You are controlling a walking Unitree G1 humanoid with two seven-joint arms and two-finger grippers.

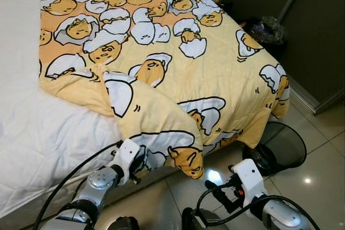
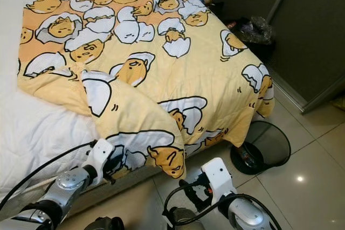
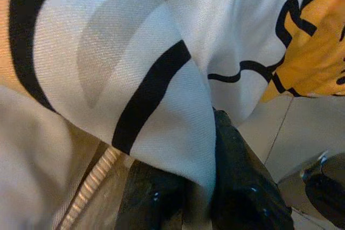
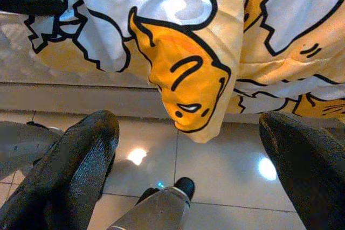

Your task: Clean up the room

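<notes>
My left gripper (image 3: 188,203) pinches the blanket's (image 1: 161,74) hanging edge at lower left of the frame; my right gripper (image 4: 188,154) hovers spread wide below its dangling corner, bare tile floor (image 1: 323,160) beside a mesh bin (image 1: 277,146).

floor: pale glossy tiles (image 1: 318,160) with bright light glints | bed: white quilted mattress (image 1: 32,127) filled the left side | wall: dark grey wardrobe panels (image 1: 318,36) at right | bin: black mesh wastebasket (image 1: 280,146) stood beside the bed corner
</notes>
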